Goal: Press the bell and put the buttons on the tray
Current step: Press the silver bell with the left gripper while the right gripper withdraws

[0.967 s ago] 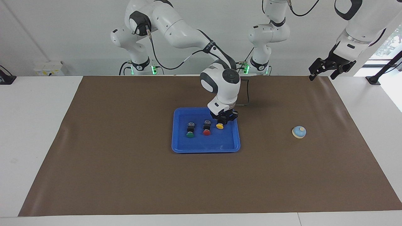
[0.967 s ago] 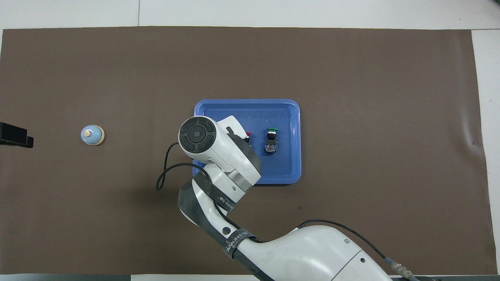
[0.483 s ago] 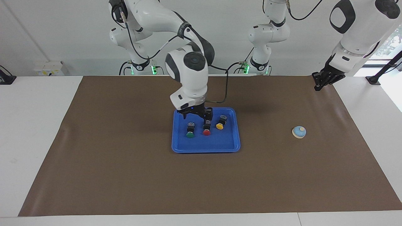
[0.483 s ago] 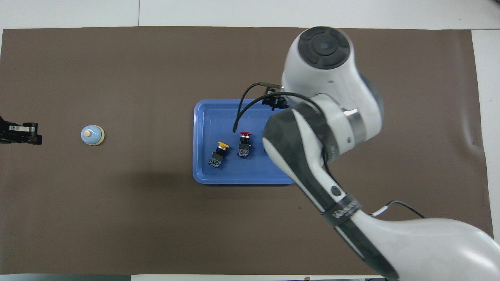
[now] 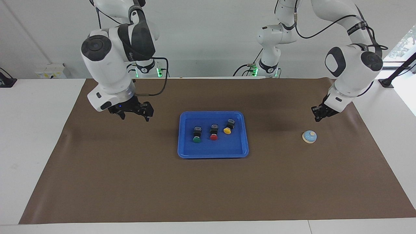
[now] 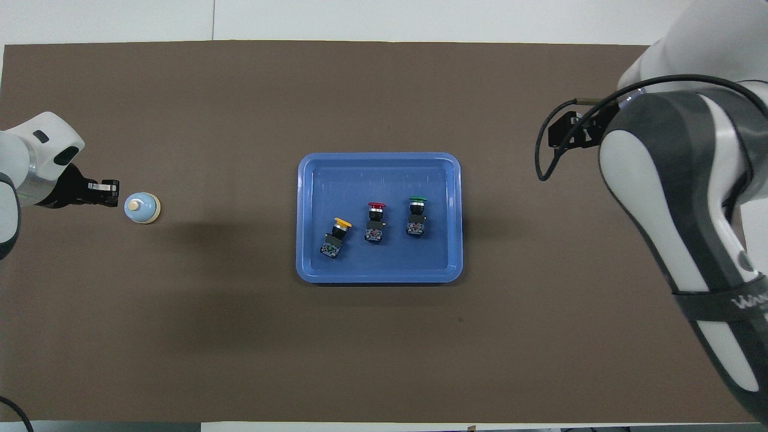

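Lying side by side in the tray (image 5: pixel 213 153), the three buttons form a row across its middle: the green button (image 5: pixel 196 135) toward the right arm's end, the red button (image 5: pixel 214 132) in the centre, and the yellow button (image 5: pixel 228 126) toward the left arm's end, slightly nearer the robots and tilted at an angle. In the overhead view the same tray (image 6: pixel 379 273) holds the yellow button (image 6: pixel 335 236), red button (image 6: pixel 375 221) and green button (image 6: pixel 416 215), each resting on its side with its cap pointing away from the robots. The tray sits near the middle of the brown mat (image 5: pixel 208 191) that covers the tabletop (image 5: pixel 35 130).

The bell (image 5: pixel 309 136) stands upright on the mat, well apart from the tray toward the left arm's end. The left gripper (image 5: pixel 318 114) hangs in the air over the mat close beside the bell, not touching it; its fingers look clenched together. From overhead the left gripper (image 6: pixel 107 193) appears just beside the bell (image 6: pixel 141 207).

The right gripper (image 5: pixel 131 111) hangs over bare mat toward the right arm's end, well apart from the tray, its fingers spread and holding nothing.
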`<control>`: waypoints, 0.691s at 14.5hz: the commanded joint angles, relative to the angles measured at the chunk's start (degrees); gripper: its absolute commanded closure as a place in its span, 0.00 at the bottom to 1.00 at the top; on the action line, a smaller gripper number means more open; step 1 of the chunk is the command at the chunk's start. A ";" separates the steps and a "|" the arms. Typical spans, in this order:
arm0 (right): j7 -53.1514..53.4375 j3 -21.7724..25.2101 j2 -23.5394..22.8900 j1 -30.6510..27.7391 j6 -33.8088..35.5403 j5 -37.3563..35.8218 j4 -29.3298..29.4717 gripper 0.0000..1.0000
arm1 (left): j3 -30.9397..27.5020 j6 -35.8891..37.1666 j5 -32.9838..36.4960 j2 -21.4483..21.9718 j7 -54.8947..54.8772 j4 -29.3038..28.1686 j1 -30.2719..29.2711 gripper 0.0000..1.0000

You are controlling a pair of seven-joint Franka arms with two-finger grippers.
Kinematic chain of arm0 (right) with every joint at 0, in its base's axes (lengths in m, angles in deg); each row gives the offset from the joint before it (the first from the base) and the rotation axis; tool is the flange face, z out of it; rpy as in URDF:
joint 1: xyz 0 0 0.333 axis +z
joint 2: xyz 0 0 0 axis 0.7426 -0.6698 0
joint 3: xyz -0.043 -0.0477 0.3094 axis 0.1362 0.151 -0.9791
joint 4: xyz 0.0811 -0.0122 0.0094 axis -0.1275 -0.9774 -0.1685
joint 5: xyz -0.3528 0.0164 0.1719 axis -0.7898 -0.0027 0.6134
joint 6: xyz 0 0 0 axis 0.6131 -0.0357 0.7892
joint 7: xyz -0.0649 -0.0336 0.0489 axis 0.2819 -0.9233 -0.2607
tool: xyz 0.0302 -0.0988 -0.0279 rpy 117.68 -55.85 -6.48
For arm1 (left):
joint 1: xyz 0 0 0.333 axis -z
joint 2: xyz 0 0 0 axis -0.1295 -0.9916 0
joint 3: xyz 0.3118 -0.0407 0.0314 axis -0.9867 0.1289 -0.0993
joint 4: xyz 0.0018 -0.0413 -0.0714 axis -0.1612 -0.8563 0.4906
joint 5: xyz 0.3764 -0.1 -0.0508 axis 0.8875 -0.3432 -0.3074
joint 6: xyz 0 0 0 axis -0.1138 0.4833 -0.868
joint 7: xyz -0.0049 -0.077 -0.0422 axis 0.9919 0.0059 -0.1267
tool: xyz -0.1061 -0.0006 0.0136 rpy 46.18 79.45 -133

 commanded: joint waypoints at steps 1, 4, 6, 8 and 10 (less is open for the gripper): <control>-6.80 -0.90 6.33 -5.45 2.63 0.43 -3.23 0.00 | 0.09 -5.86 0.58 -0.57 -1.17 -3.14 -1.71 1.00; -8.31 -1.17 15.90 -8.53 2.90 0.43 -10.77 0.00 | 0.00 -8.68 0.58 -2.50 -1.25 -5.51 -1.71 1.00; -8.23 -2.13 18.38 -10.29 6.39 0.78 -11.77 0.00 | 0.00 -9.74 0.58 -2.68 -2.04 -6.31 -1.80 1.00; -8.31 -2.31 18.21 -10.48 7.03 0.87 -11.59 0.00 | 0.00 -10.97 0.58 -4.17 -2.13 -6.31 -1.36 1.00; -8.40 -2.40 17.95 -10.48 5.89 0.87 -11.59 0.00 | 0.00 -12.37 0.58 -5.40 -2.31 -7.01 -1.80 1.00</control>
